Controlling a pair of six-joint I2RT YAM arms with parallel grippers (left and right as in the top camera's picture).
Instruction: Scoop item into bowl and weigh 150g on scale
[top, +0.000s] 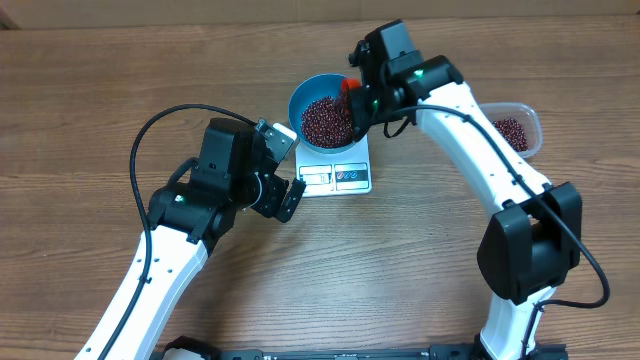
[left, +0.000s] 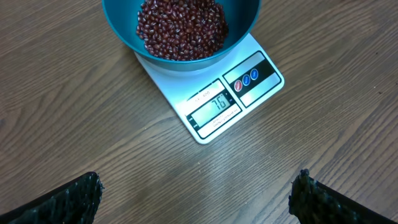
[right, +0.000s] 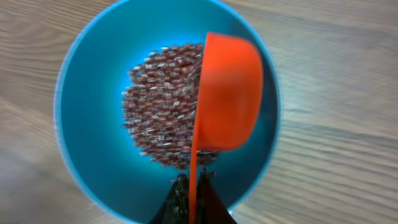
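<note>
A blue bowl (top: 302, 96) holding a mass of dark red beans (top: 325, 120) stands on the white scale (top: 345, 176). In the left wrist view the bowl (left: 121, 25) with its beans (left: 181, 28) sits at the top, and the scale (left: 217, 102) shows 76 on its display. My right gripper (right: 193, 183) is shut on the handle of an orange scoop (right: 229, 93), which is tipped on its side over the beans (right: 158, 112) in the bowl (right: 93, 81). The scoop (top: 350, 87) hangs over the bowl's right rim. My left gripper (left: 196, 199) stands open over bare wood, short of the scale.
A clear plastic tub (top: 530, 118) with more beans (top: 510, 131) sits at the right, behind the right arm. The wooden table (top: 420, 270) spreads around the scale. The left arm's body (top: 215, 185) lies just left of the scale.
</note>
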